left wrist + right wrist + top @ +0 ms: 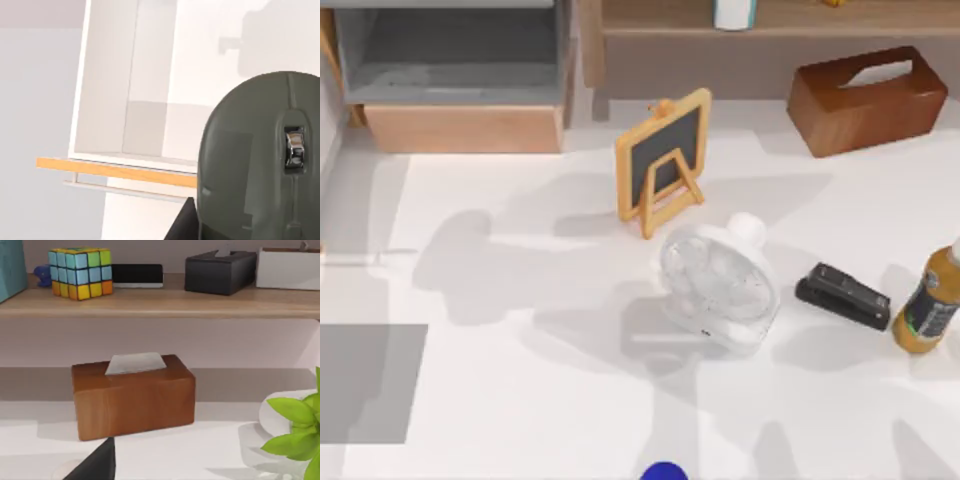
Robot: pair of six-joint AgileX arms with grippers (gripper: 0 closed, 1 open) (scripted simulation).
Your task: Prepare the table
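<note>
Top view. The white tabletop (520, 400) spans nearly the whole frame and carries five things.
- A small chalkboard (662, 160) stands on its easel near the middle back.
- A white fan (718, 285) lies just in front of the chalkboard.
- A black stapler (843, 296) sits to the right of the fan.
- A bottle (928, 305) stands just beside the stapler at the right edge.
- A wooden tissue box (865, 100) sits at the back right.

A grey mat (370, 382) lies flat at the front left, well apart from the rest. A shelf unit (460, 75) stands at the back left. A blue object (664, 472) pokes in at the front edge, too little of it to name. Arm shadows fall across the middle.

Left wrist view. A grey-green computer mouse (260, 160) sits very near the camera. Behind it is a white cabinet with a wood-coloured edge (115, 171). A dark wedge at the frame edge is probably the left tool (182, 227). Whether it is apart, together or clamped on the mouse cannot be told.

Right wrist view. The wooden tissue box sits square ahead on the tabletop. A shelf (160, 302) behind it holds a colour cube (80, 272) and a black box (220, 272). Green leaves (297, 430) intrude at one side. A dark wedge low in the frame is likely the right tool (95, 462), state not readable.

Judgement. The step in hand looks like placing the mouse, and the grey mat is the likely spot. To do it well, bring the mouse over the mat's middle, keep it level and lower it to contact before letting go. The fan and chalkboard are well to the right of the path.
</note>
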